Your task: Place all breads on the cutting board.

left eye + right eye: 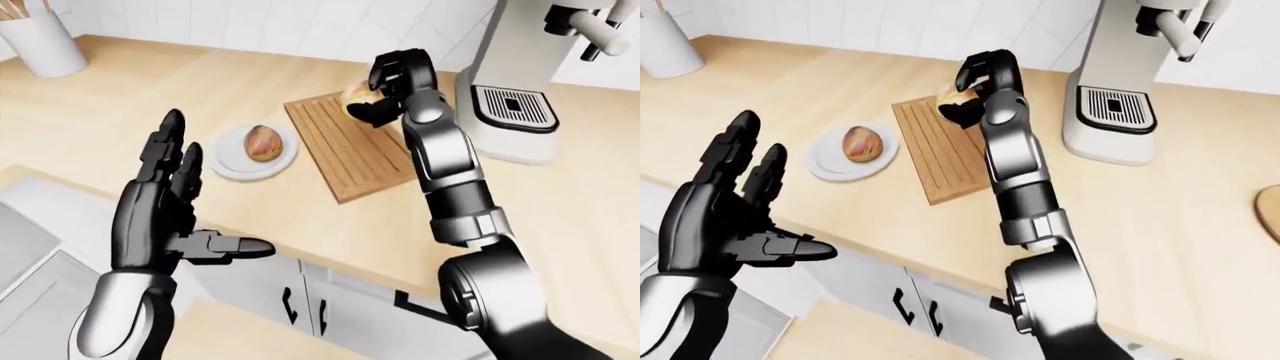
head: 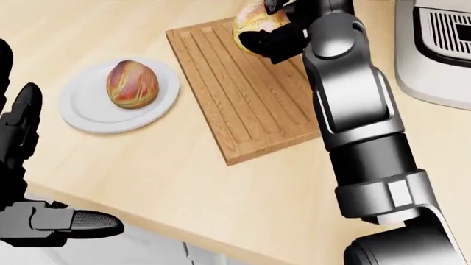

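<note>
The right hand [image 2: 276, 22] has its fingers [image 1: 385, 71] wrapped round a pale round loaf [image 2: 254, 19] at the top end of the cutting board [image 2: 243, 99] in the head view. Whether the loaf rests on the wood or hangs just above it, I cannot tell. The second bread, a reddish-brown roll [image 2: 132, 84], sits on a white plate [image 2: 84, 113] on the bench [image 2: 184, 193], just left of the board and off it, so the task looks about half done.

The main risk is at release: the loaf sits close to the board's top edge, and if the fingers open while it is tilted or part-way over that edge, it may roll off onto the bench toward the coffee machine [image 1: 515, 82] (which stands near on the right).

The left hand [image 1: 165, 206] hangs spread wide and empty, well apart from the plate. A hurried reach for the roll could nudge the plate or push the roll off its rim.
</note>
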